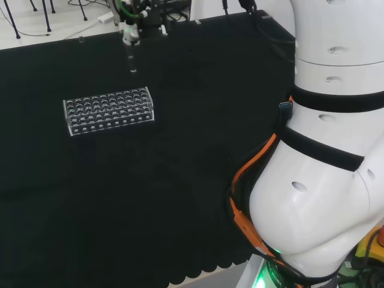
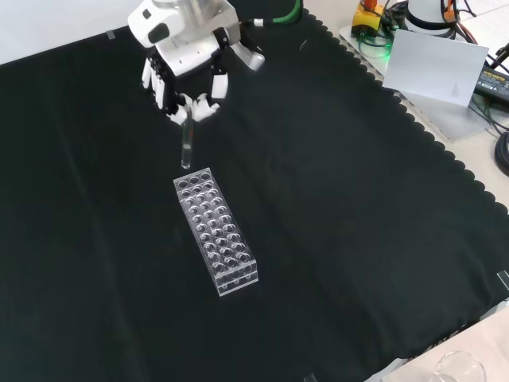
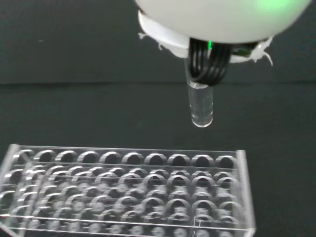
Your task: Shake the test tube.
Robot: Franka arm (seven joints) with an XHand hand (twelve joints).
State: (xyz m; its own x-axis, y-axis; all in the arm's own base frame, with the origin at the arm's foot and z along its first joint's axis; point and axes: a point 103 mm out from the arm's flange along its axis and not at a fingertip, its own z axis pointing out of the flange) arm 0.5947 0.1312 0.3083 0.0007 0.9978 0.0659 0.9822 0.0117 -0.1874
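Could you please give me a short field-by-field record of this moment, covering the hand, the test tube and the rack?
hand: hand above the black cloth, fingers curled round the tube's upper end
test tube: test tube held upright, hanging below the hand, lower end clear of the rack
contents of tube: cannot tell
rack: clear test tube rack on the cloth, no tubes visible in its holes
tube versus rack: in the front view the tube hangs just beyond the rack's far end, not inserted

Clear glossy test tube (image 3: 200, 106), matt black cloth (image 2: 358, 207)
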